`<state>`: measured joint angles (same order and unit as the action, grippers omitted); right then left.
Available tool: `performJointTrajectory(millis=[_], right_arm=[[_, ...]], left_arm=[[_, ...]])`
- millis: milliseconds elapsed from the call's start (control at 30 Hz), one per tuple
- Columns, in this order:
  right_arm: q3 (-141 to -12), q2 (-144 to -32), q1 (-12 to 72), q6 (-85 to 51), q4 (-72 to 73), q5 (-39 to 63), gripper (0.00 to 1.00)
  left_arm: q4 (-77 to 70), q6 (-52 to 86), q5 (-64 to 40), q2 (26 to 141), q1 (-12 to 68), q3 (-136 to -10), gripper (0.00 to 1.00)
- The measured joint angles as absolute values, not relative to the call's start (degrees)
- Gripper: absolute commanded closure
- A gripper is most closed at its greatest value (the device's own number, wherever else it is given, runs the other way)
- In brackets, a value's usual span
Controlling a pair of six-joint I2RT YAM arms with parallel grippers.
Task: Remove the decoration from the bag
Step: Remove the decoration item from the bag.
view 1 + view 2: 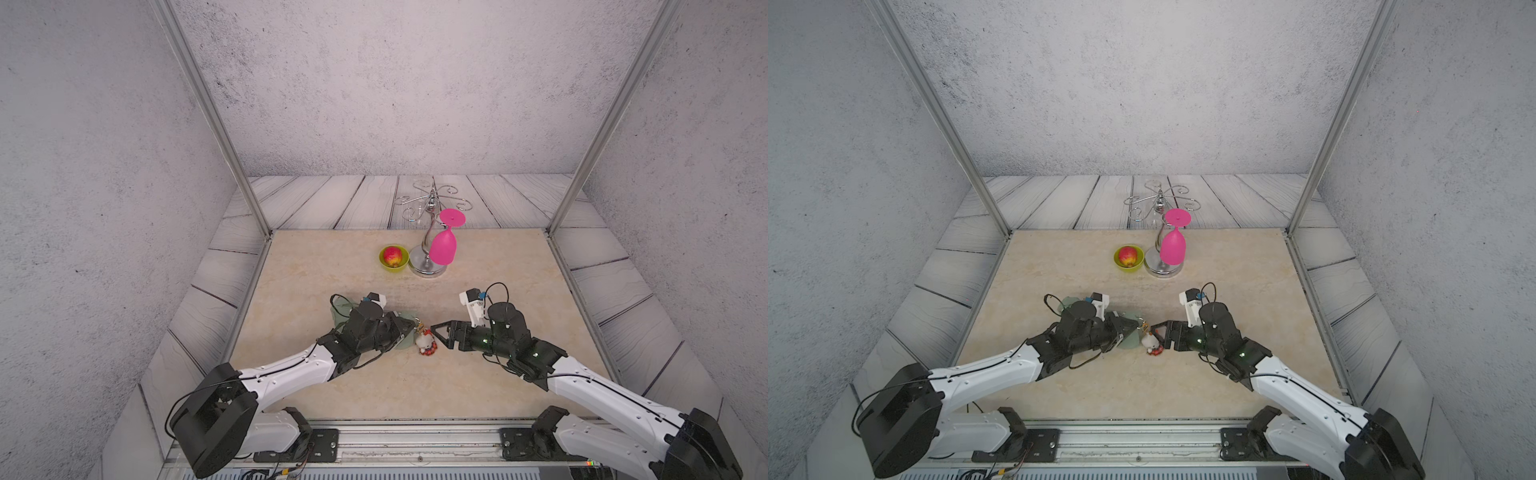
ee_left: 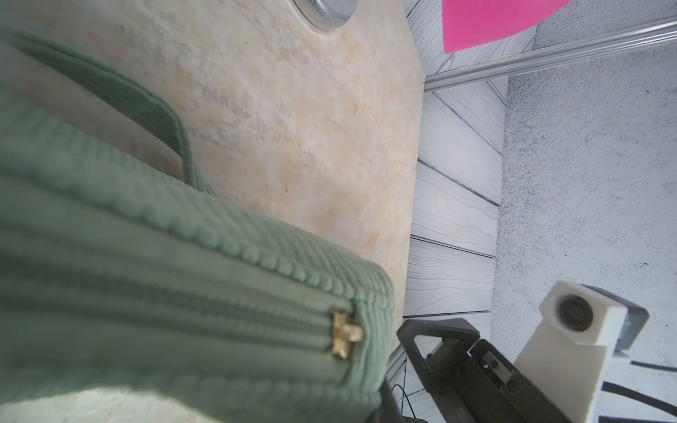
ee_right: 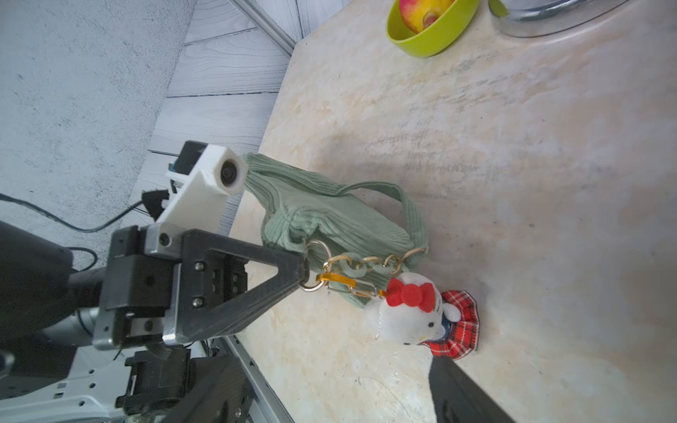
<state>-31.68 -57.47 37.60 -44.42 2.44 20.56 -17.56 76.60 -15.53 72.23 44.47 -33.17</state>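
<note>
Left gripper (image 3: 304,273) pinches the sage-green bag's (image 3: 329,219) gold ring (image 3: 318,241); the right gripper (image 1: 438,336), jaws spread, hovers beside the plush cat keychain (image 3: 406,318), whose orange clasp (image 3: 337,280) likely needs unclipping next.

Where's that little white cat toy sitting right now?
In both top views the cat toy hangs above the table near its front middle, beside the bag, between the left gripper and right gripper.
</note>
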Motion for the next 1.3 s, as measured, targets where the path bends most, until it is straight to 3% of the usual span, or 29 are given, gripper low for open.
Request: performJointTrajectory(millis=[700,900,1300], right_arm=[[-36.40,-65.80,36.67,-46.96,8.67,31.22,0.23],[-37.23,-68.18,36.67,-46.74,9.74,32.97,0.29],[-37.98,-70.89,36.51,-46.70,10.96,34.26,0.30]], left_arm=[[-18.63,71.66,-25.71,69.69,38.76,-31.86,1.00],[-17.69,69.80,-27.90,69.34,37.87,-31.86,1.00],[-16.93,70.06,-29.04,68.64,37.45,-31.86,1.00]])
